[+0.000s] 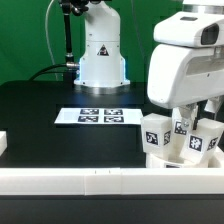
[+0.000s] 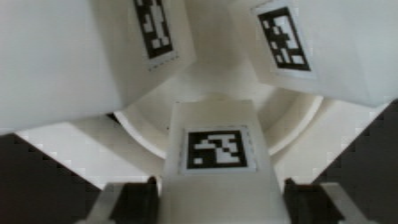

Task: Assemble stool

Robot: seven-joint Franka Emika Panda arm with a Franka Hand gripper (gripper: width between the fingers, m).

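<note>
The stool [image 1: 180, 143] stands at the black table's [image 1: 40, 120] near edge, toward the exterior view's right corner, just behind the long white border rail [image 1: 110, 181]. Its round seat disc [image 1: 175, 158] lies flat, with chunky tagged legs [image 1: 153, 132] rising from it close together. The rail leaves little room between the seat and the table edge; toward the exterior view's left the black surface lies open as far as the marker board [image 1: 98, 116], which sits flat near the middle, well apart from the stool.

The gripper [image 1: 193, 125] hangs over the legs, its fingers reaching down among them. In the wrist view the two dark fingertips [image 2: 134, 198] flank one tagged leg [image 2: 217, 140], so the gripper [image 2: 219, 200] is closed around that leg at a partial width. That view also shows two more tagged legs [image 2: 285, 40] standing beyond it and the seat's curved rim [image 2: 134, 125], which the border rail partly hides in the exterior view. The robot's base [image 1: 100, 50] stands at the table's far edge.
</note>
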